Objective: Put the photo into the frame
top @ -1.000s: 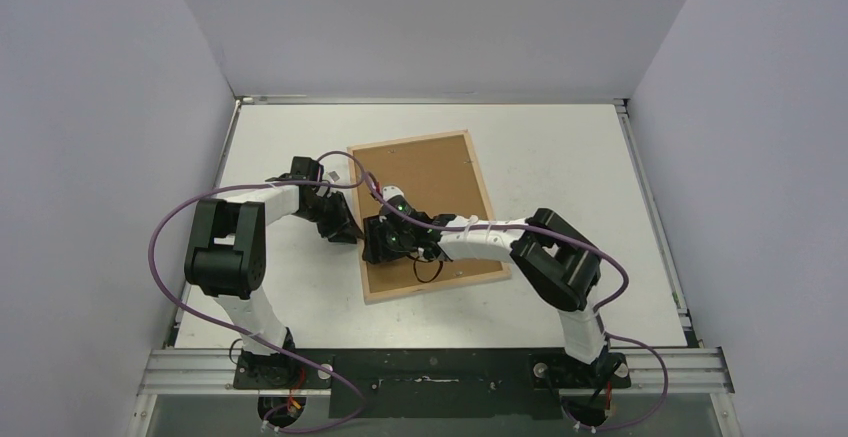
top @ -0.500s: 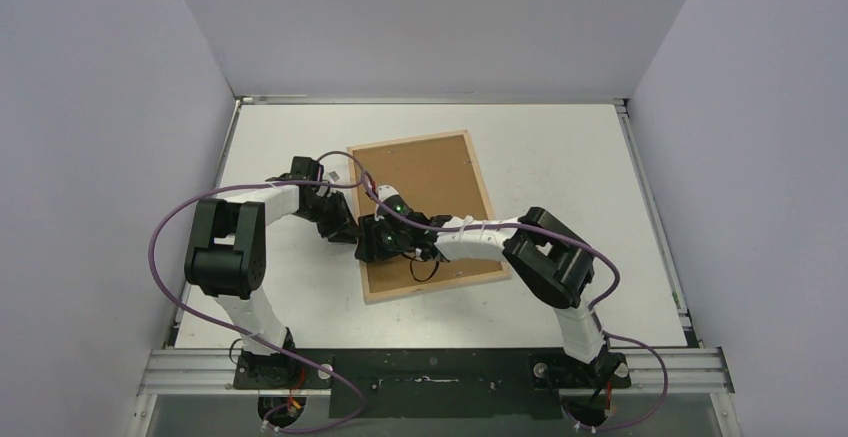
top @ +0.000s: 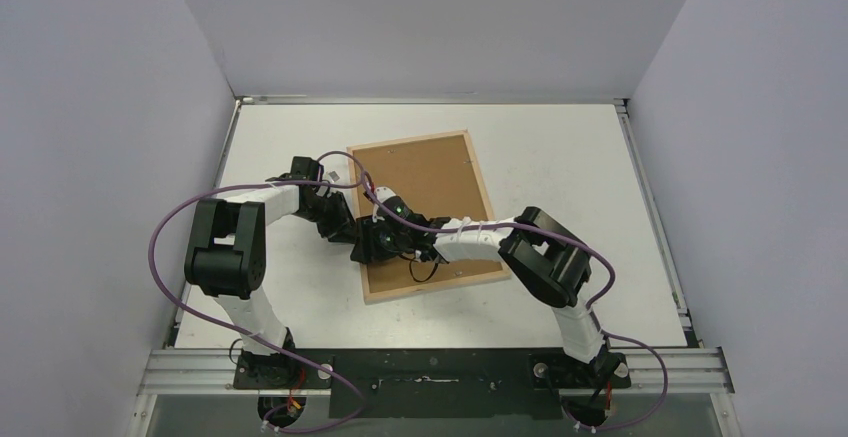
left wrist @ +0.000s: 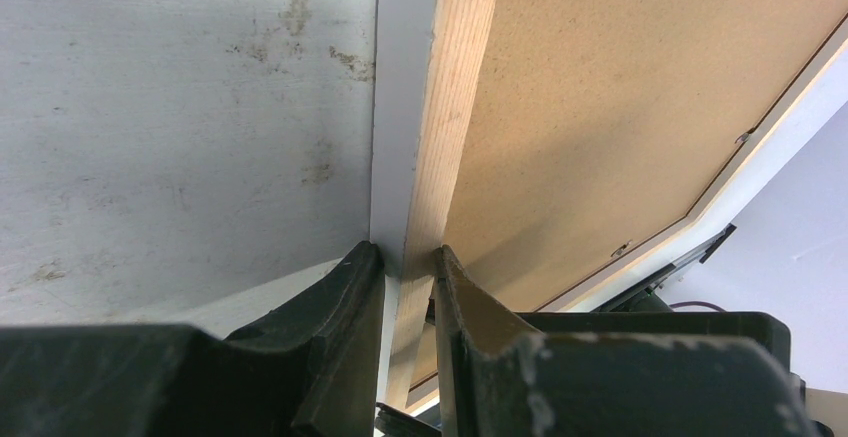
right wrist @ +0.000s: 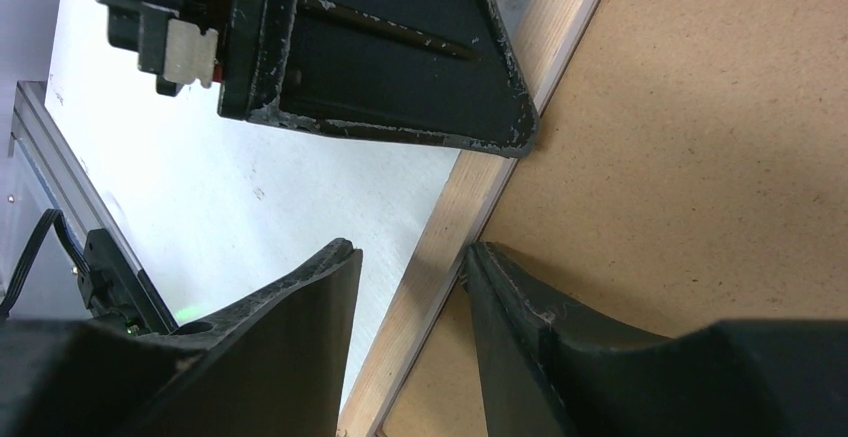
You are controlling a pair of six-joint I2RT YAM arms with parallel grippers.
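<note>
The right hand [right wrist: 408, 252] slid toward 9 o'clock and stood open over the 9 o'clock rim of the big, thin, light-wood picture frame [top: 437, 288] lying back-up on the white tabletop [top: 560, 157], beside the left hand [left wrist: 405, 257] clenched on that rim, maybe to lift it; the paper photo was hidden.

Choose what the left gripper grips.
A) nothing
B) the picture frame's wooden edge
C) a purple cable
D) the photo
B: the left gripper is shut on the light wood rail of the frame, beside the brown backing board.
</note>
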